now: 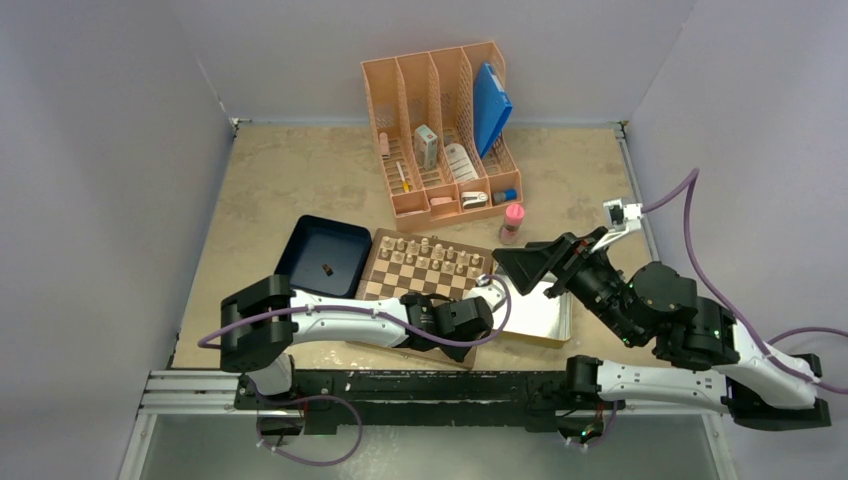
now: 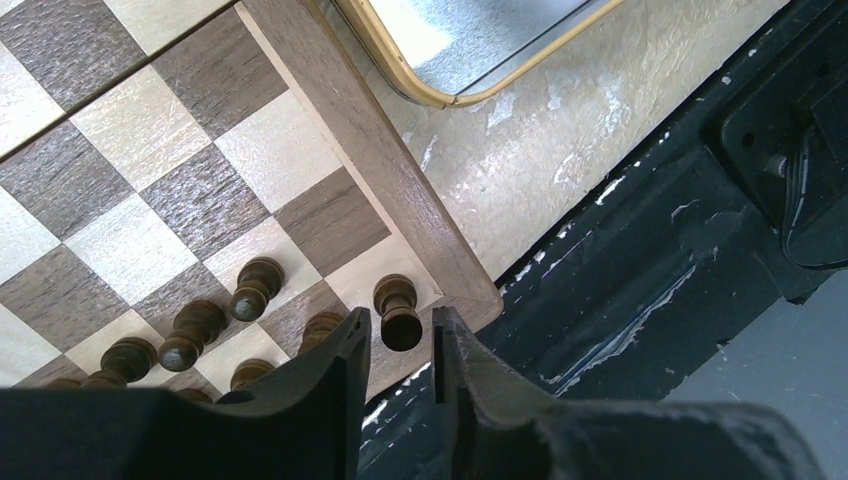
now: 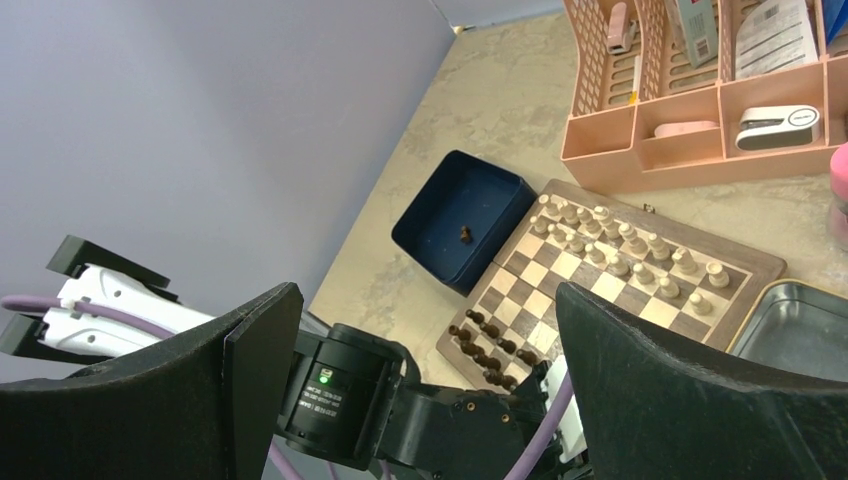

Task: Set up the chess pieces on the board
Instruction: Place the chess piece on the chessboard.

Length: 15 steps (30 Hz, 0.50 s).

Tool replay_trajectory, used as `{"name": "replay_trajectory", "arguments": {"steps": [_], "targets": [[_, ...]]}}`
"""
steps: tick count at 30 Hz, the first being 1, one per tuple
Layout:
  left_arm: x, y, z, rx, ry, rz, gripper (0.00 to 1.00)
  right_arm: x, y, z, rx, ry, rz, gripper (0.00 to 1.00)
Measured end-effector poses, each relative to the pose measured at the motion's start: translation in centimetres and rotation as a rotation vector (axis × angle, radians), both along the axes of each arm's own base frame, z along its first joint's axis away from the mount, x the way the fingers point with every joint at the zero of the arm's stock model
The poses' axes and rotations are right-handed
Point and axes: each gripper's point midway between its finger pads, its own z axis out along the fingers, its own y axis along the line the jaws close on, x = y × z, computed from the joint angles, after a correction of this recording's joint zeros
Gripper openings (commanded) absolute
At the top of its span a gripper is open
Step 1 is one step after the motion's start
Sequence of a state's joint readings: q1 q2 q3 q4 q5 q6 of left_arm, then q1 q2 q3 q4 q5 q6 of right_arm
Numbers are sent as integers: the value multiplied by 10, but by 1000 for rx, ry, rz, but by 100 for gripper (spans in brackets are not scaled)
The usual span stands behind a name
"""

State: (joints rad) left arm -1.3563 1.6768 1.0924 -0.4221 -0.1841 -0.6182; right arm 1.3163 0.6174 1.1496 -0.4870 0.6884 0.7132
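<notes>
Left claw (image 2: pixel 400 330) sits low at the near right corner of the board (image 2: pixel 388 170). Its fingers are parted narrowly either side of a dark rook-like piece (image 2: pixel 398 305) that stands on the corner square. A thin gap shows on both sides, so it reads as not gripping.

- **Risk 1:** the clearance is tiny. Any sideways drift or twist on the lift-off clips the piece, and it is right at the rim, so a tip sends it off the board onto the worktop (image 2: pixel 520 200).
- **Risk 2:** the other chess pieces (image 2: pixel 190 335) are packed in the near rows. One is just beside the left finger (image 2: pixel 345 350), and a wide opening would shove it over.

Metal tin (image 2: pixel 470 40) lies just beside that board corner. Right claw (image 3: pixel 428 300) is spread wide and empty, hanging over the tin area near the left arm. If both arms move at once they could bump.

Farther off, one dark piece (image 1: pixel 327 268) lies in the blue tray (image 1: pixel 305 245), off the board's left side. Fetching it means swinging the left arm across the filled near rows, and the arm or its cable could sweep them.

Pale pieces (image 3: pixel 620 240) fill the far rows, well apart from the claws, so low risk. The orange organizer (image 1: pixel 440 130) behind them is out of play.
</notes>
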Motion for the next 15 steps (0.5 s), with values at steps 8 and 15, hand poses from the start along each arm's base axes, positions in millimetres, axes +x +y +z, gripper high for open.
{"name": "replay_trajectory", "arguments": {"steps": [8,15], "targets": [[6,-3,12,-44,9,19,37,2,7,-11,-28,2,-2,99],[52,-3,73,-263,20,95,37,7,20,-25,-68,5,-7,99]]}}
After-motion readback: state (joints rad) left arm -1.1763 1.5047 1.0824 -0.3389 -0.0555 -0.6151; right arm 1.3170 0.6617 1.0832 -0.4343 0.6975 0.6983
